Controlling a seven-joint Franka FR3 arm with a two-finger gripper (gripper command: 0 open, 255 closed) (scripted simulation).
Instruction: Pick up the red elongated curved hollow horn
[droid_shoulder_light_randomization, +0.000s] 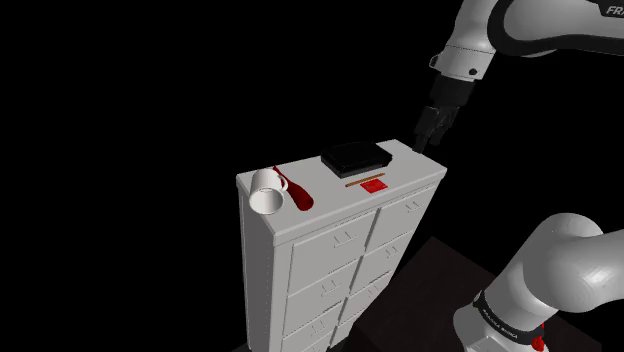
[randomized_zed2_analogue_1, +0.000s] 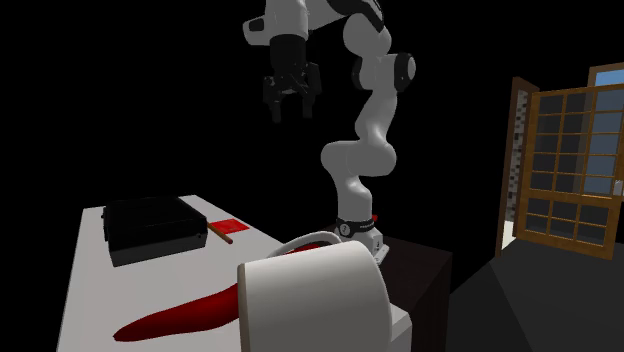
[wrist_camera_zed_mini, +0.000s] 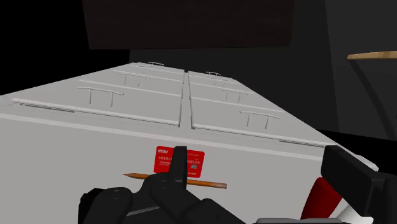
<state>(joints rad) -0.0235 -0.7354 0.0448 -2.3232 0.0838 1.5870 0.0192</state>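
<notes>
Shoulder view, from its left: a white mug is lying on its side at the cabinet top's end. The red horn is lying just beside it, seemingly touching. A pencil, a red card and a black box are sitting mid-top. The gripper is hanging high over the opposite end, fingers wide apart, holding nothing.

Judged step: approach. The next move is calling for travel across the box, then lowering astride the horn's narrow body, clear of the mug.

A black area is surrounding the white drawer cabinet. A glazed wooden door is showing at the second exterior view's right.
</notes>
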